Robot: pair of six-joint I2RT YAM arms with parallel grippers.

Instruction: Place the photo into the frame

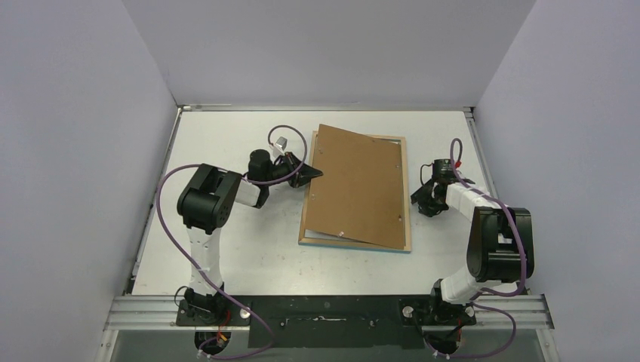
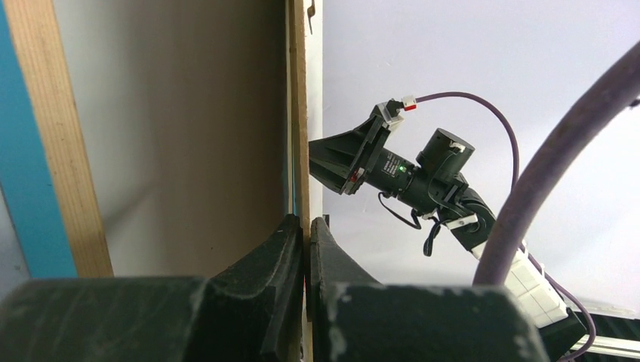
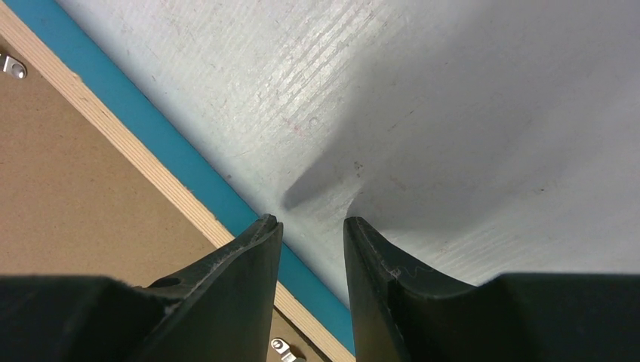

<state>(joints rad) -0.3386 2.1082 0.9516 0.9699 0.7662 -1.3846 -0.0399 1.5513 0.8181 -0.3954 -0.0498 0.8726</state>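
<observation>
The frame (image 1: 406, 197) lies face down mid-table, wood back edges up, with a turquoise strip along its near side. A plain brown backing board (image 1: 355, 181) rests on it, skewed, its left side raised. My left gripper (image 1: 313, 175) is shut on that board's left edge; in the left wrist view the jaws (image 2: 307, 220) pinch the thin board edge (image 2: 299, 113). My right gripper (image 1: 417, 200) is open and empty, low over the table beside the frame's right edge (image 3: 189, 185), the left fingertip (image 3: 264, 230) over its blue rim. The photo is not in view.
Grey walls close in the white table (image 1: 226, 249) on three sides. The black rail with the arm bases (image 1: 332, 309) runs along the near edge. Small metal tabs (image 3: 11, 66) sit on the frame's back. The right arm (image 2: 423, 170) shows in the left wrist view.
</observation>
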